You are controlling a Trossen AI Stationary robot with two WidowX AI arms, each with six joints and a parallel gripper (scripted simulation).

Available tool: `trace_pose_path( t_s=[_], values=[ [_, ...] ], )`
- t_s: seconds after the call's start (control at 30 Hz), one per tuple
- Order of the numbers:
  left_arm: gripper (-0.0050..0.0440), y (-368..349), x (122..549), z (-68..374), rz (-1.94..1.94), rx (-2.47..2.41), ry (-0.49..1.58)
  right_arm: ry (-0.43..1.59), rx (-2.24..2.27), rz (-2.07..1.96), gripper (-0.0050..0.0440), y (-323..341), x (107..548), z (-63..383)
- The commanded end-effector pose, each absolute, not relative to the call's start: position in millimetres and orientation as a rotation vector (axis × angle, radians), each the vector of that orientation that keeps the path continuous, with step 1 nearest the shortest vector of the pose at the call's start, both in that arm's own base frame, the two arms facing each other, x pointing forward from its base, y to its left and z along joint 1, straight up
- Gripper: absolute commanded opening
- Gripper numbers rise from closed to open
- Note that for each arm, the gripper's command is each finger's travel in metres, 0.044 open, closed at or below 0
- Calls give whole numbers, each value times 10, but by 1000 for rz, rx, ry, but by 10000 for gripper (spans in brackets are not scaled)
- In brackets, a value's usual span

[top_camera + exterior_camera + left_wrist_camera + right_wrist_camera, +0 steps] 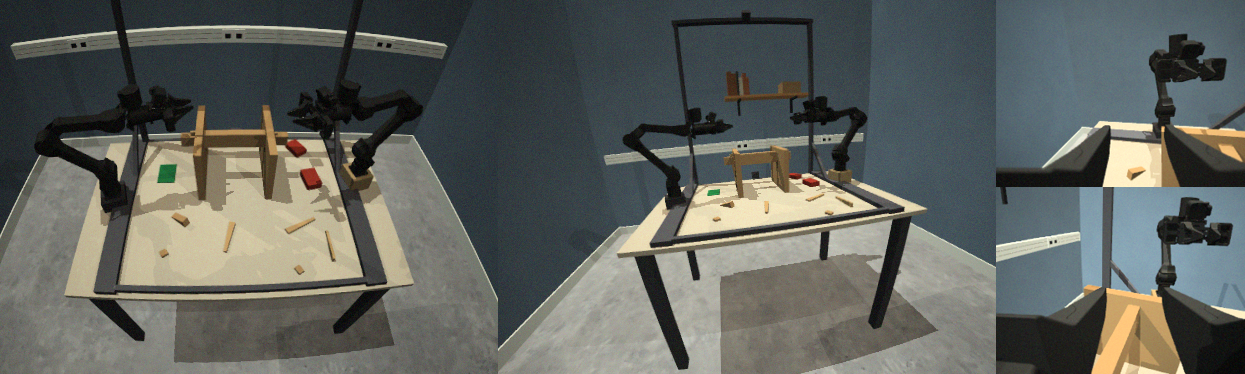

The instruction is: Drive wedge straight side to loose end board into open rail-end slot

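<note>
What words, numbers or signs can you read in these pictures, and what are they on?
There are none that I can read.
The books on the shelf are too small and blurred to show any titles.
The red blocks and the green patch show no writing.
</note>
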State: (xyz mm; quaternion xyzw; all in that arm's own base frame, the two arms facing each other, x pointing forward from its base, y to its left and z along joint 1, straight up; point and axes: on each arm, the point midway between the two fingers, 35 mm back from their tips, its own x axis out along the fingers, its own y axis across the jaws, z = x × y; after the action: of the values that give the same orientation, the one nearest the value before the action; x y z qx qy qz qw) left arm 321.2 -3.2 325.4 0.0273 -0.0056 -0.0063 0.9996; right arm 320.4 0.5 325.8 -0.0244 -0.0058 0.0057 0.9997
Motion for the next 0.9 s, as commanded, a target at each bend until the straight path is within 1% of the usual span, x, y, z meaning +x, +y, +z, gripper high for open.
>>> trace_pose_path(
  t_s=[0.0, 0.23, 0.27, 0.43, 0.47, 0.53, 0.87],
  values=[
    [188, 8, 3147, 3300, 8, 11, -63, -66, -11, -5, 187, 4, 3140, 3321],
    [188, 14, 3134, 3317, 7, -4, -78, -85, 4, -5, 187, 1, 3126, 3350],
    [188, 4, 3159, 3256, 0, -4, -59, -68, 3, 0, 187, 0, 3143, 3289],
    [188, 2, 3144, 3236, -1, -2, -53, -61, 2, 2, 187, 1, 3140, 3261],
    [100, 3, 3144, 3236, -1, -3, -53, -60, 3, 2, 187, 1, 3141, 3259],
    [100, 5, 3145, 3236, 0, -3, -53, -75, 3, 3, 187, 2, 3139, 3333],
    [100, 5, 3147, 3262, 0, -4, -57, -73, 4, 3, 187, 1, 3152, 3340]
  ],
)
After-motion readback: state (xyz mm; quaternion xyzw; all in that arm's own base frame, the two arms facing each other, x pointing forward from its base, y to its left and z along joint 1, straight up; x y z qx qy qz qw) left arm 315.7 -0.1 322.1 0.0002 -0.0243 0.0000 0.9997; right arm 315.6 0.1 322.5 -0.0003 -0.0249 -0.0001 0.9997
